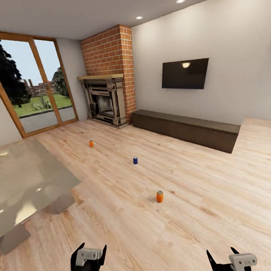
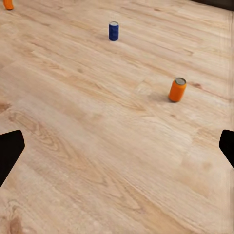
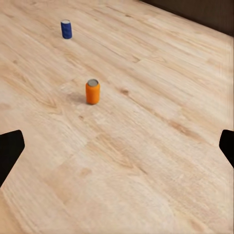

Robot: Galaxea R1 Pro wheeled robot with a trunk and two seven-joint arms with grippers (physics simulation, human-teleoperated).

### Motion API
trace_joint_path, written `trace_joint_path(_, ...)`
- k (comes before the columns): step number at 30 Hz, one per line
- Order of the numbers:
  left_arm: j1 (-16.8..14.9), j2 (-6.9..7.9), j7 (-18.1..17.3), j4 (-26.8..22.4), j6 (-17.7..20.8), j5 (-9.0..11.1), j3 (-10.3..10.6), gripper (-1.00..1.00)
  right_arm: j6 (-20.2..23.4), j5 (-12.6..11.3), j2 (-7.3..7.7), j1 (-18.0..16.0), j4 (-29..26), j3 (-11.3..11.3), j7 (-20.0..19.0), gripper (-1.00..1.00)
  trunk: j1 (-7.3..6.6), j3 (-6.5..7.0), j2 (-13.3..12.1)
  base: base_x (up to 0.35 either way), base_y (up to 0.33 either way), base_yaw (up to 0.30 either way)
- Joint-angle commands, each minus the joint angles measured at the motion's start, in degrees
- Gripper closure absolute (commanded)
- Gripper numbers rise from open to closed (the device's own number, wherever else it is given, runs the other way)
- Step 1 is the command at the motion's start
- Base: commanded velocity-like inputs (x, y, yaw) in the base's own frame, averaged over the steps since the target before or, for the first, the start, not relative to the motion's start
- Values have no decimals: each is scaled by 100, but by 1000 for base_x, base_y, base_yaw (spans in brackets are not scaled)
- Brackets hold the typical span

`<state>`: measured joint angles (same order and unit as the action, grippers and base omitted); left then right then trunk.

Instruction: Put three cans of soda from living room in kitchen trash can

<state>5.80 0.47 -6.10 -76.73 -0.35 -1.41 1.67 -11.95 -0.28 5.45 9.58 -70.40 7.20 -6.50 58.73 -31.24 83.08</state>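
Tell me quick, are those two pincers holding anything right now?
Left pincer: open, holding nothing.
Right pincer: open, holding nothing.

An orange can [image 3: 92, 91] and a blue can [image 3: 66, 29] are seen upright, well apart, on the wood floor [image 3: 146, 161]; black fingertips [image 3: 9, 151] are spread at both edges.

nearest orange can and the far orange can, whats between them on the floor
The blue can stands roughly midway between the near orange can and far orange can, in the head view.
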Motion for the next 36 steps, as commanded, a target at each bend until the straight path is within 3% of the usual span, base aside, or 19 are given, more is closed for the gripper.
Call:
trace_joint_path(1, 0, -1, -2, 0, 0, 0, 0, -100, 0, 1, 0, 0, 0, 0, 0, -100, 0, 7, 0, 2, -38, -179)
trace_joint_path(36, -9, -3, 4, 147, 9, 0, 0, -100, 6, 2, 0, 0, 0, -8, 0, -100, 0, 267, 0, 0, -260, -178)
